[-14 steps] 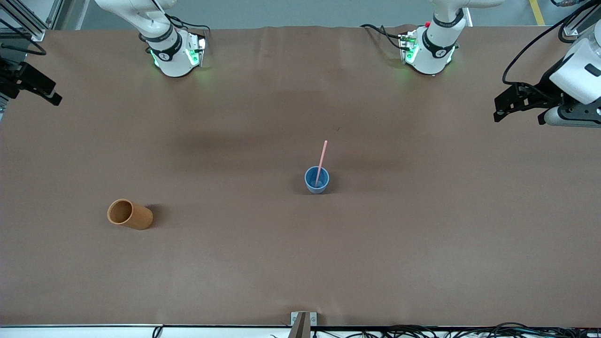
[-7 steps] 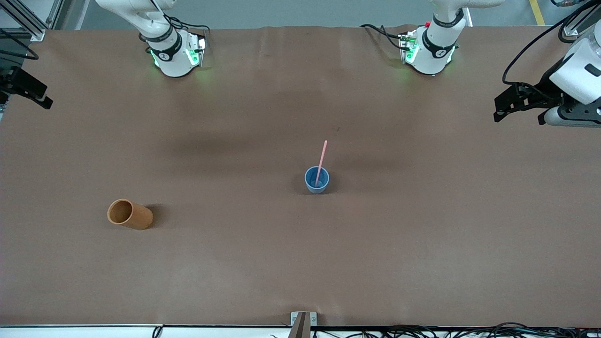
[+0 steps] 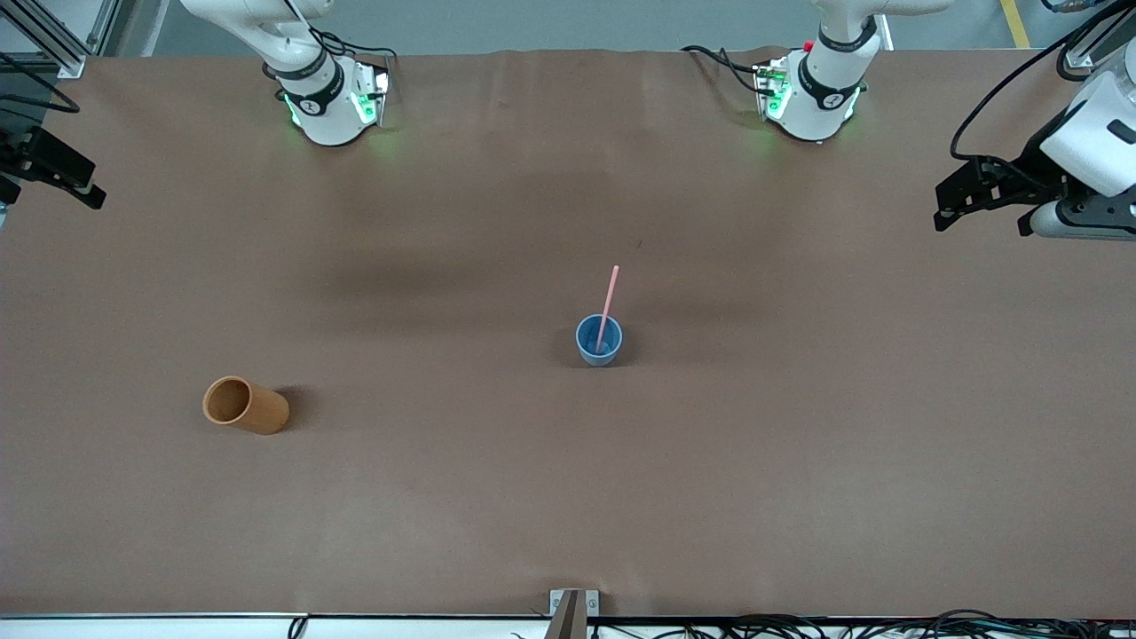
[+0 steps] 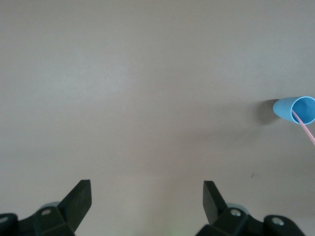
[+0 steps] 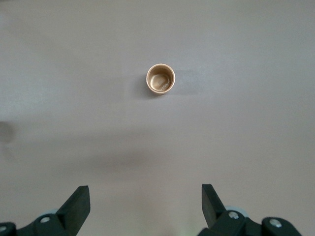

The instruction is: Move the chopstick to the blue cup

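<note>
The blue cup (image 3: 599, 340) stands upright near the middle of the table. The pale pink chopstick (image 3: 609, 300) stands in it, leaning on the rim toward the robots' bases. Cup (image 4: 295, 109) and chopstick (image 4: 306, 129) also show at the edge of the left wrist view. My left gripper (image 3: 954, 202) is open and empty, up over the left arm's end of the table, well apart from the cup; its jaws (image 4: 146, 196) stand wide. My right gripper (image 3: 80, 182) is open and empty over the right arm's end; its jaws (image 5: 145, 201) stand wide.
An orange-brown cylindrical cup (image 3: 245, 405) stands upright and empty toward the right arm's end, nearer the front camera than the blue cup; it shows from above in the right wrist view (image 5: 160, 78). Brown cloth covers the table (image 3: 799, 461).
My right gripper has shifted slightly at the table's end. The left arm, the cups and the chopstick have not moved.
</note>
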